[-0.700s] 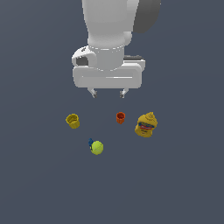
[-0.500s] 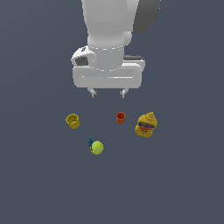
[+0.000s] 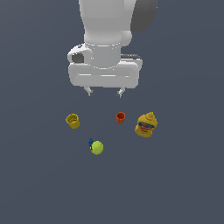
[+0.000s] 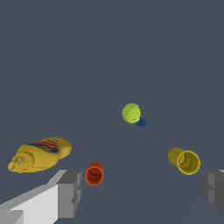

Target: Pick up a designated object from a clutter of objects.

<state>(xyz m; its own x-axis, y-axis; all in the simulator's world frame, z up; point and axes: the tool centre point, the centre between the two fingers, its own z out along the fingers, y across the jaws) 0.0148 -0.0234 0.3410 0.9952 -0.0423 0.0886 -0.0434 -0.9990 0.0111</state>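
The gripper hangs above the worktop with its jaws spread wide and nothing between them. In the wrist view both fingers frame the scene, far apart. The red cup lies below the jaw on the exterior view's right, clear of contact; it stands upright with the mouth toward the wrist camera. The bottle lies just beside the cup on the exterior view's right. The yellow cup sits well apart on the left, and the ball nearer the camera.

Judgement: the approach step is in hand; no grasp has begun. The next move calls for centring over the red cup, then descending without nudging the bottle.
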